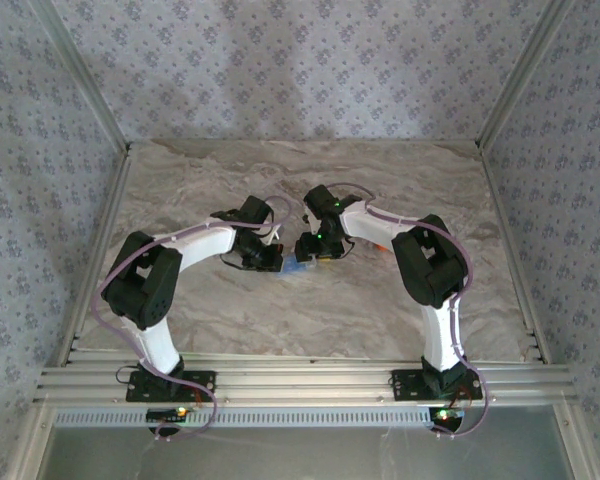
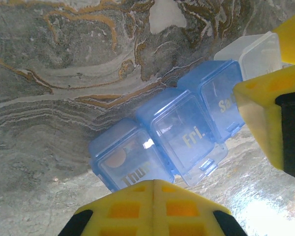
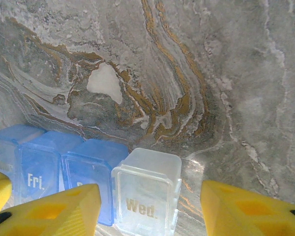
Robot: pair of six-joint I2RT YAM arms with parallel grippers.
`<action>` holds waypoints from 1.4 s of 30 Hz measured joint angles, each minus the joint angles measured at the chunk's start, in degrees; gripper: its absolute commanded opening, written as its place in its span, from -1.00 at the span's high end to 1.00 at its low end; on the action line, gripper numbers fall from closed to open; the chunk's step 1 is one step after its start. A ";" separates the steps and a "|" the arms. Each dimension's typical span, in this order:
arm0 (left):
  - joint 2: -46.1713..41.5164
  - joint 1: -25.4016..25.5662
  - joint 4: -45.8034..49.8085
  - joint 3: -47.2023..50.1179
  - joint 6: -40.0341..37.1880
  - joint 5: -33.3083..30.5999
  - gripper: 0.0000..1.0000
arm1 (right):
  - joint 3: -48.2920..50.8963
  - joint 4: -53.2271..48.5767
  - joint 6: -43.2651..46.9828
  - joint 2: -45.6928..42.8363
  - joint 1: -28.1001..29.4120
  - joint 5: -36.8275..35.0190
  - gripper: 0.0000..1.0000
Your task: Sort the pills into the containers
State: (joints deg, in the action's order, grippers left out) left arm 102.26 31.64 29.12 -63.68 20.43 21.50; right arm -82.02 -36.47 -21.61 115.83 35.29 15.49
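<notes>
Containers (image 2: 182, 132) lie in a row on the counter (image 3: 196, 73) just ahead of the left hand (image 2: 154, 183), three blue, one clear; both arms (image 1: 190, 243) bend inward, hands tipped down; left hand closed, empty; right hand (image 3: 150, 187) partly open astride the clear one, holding nothing.

The desk (image 1: 280, 190) has a glossy grey-beige marble-patterned top, with ochre and rust veins swirling across it and one pale blotch among them. Ribbed metal rails (image 1: 310, 380) run along its near edge. About midway between its left and right edges, a row of small square lidded plastic boxes lies on the surface, touching side by side: a translucent blue box lettered "Thu" (image 2: 130, 164), a translucent blue box lettered "Fri." (image 2: 182, 130), a translucent blue box lettered "Sa" (image 2: 214, 93), and at the end a clear colourless box lettered "Wed." (image 3: 146, 189).
</notes>
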 measured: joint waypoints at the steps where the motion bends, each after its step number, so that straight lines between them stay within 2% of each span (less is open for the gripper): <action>1: 0.02 0.00 0.00 0.00 0.00 -0.07 1.00 | 0.00 0.00 0.00 0.00 0.00 0.02 -0.16; 30: -0.26 1.05 1.68 -2.12 -2.54 -6.64 1.00 | 0.00 0.39 -1.51 0.13 0.00 0.44 -0.16; 42: -0.26 1.79 2.12 -7.54 -2.32 -5.99 1.00 | 0.00 0.46 -2.10 0.22 0.00 0.83 -0.16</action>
State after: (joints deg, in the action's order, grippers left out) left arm 102.00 33.43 31.24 -71.22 18.11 15.51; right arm -82.02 -36.01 -23.70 116.05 35.29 16.32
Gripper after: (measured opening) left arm 0.043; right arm 0.580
